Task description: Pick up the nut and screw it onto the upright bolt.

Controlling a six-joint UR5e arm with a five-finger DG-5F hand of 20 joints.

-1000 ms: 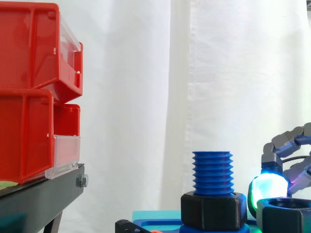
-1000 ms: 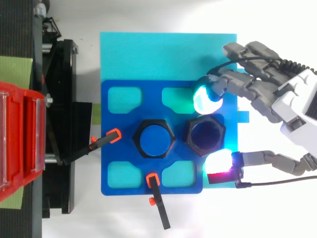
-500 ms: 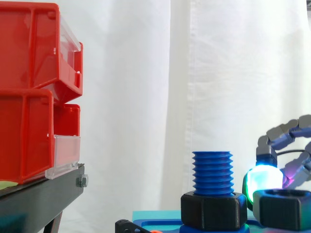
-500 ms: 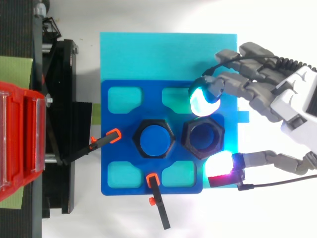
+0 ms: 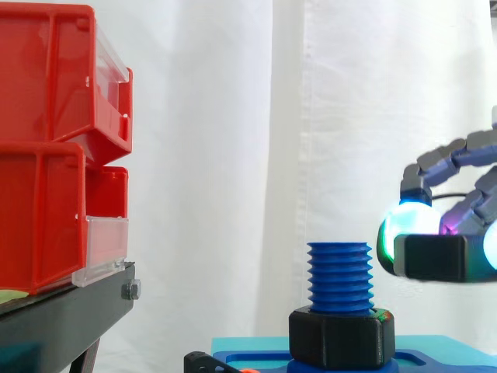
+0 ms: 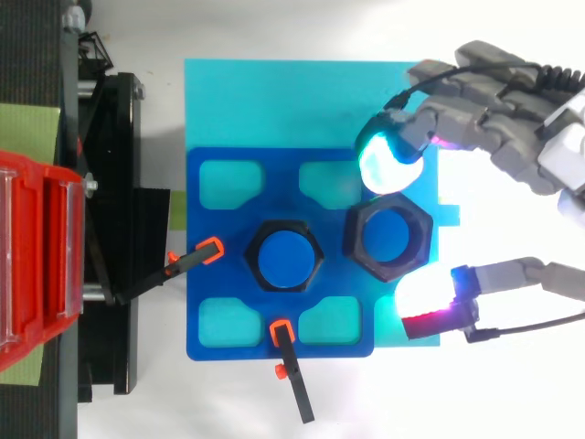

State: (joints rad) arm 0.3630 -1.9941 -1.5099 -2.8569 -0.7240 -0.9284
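Note:
A blue threaded bolt [image 5: 339, 277] stands upright on the blue base plate [image 6: 216, 311], with a black hex nut [image 5: 342, 336] seated at its foot. From above the bolt [image 6: 286, 259] is a blue disc inside that black hexagon. My hand [image 6: 512, 123] comes in from the right, shut on a second black nut [image 6: 387, 239]. Glowing fingertips [image 6: 391, 161] pinch it from opposite sides. In the side view this nut [image 5: 435, 257] hangs in the air right of the bolt, roughly level with the bolt's top threads.
Red bins [image 5: 54, 140] sit on a black stand [image 5: 62, 318] at the left. A cyan board [image 6: 302, 101] lies under the blue plate. Two black clamps with orange tips [image 6: 208, 251] [image 6: 281, 331] hold the plate's left and lower sides.
The hand has lifted the second nut off the plate, from beside the seated nut up to the height of the bolt's top. It also shifted slightly right in the top view.

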